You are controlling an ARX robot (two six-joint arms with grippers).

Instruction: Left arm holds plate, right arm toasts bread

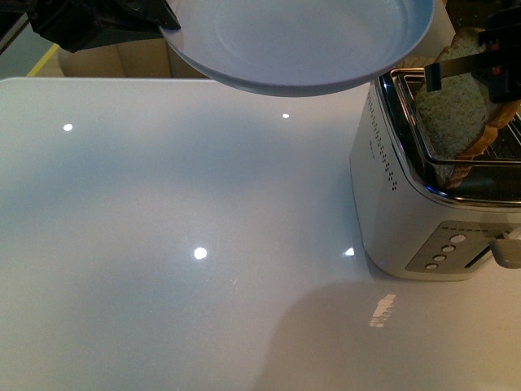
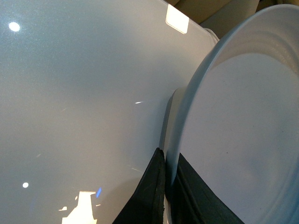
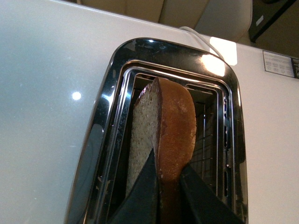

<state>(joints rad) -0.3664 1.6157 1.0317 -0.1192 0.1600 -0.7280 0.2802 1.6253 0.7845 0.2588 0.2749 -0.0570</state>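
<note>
My left gripper (image 1: 167, 20) is shut on the rim of the pale blue-white plate (image 1: 301, 41) and holds it in the air above the table's far side, beside the toaster. In the left wrist view its black fingers (image 2: 152, 191) pinch the plate's edge (image 2: 233, 130). My right gripper (image 1: 464, 69) is shut on the slice of speckled brown bread (image 1: 460, 110), which stands on edge, partly down in the toaster's slot. In the right wrist view the gripper (image 3: 167, 184) clamps the crust of the bread (image 3: 174, 126) over the open slot.
The silver toaster (image 1: 399, 212) stands at the table's right side, with buttons and a lever on its near face; its chrome top (image 3: 110, 93) frames wire-lined slots. The glossy white table (image 1: 163, 244) spreads to the left. Padded chairs stand beyond the far edge.
</note>
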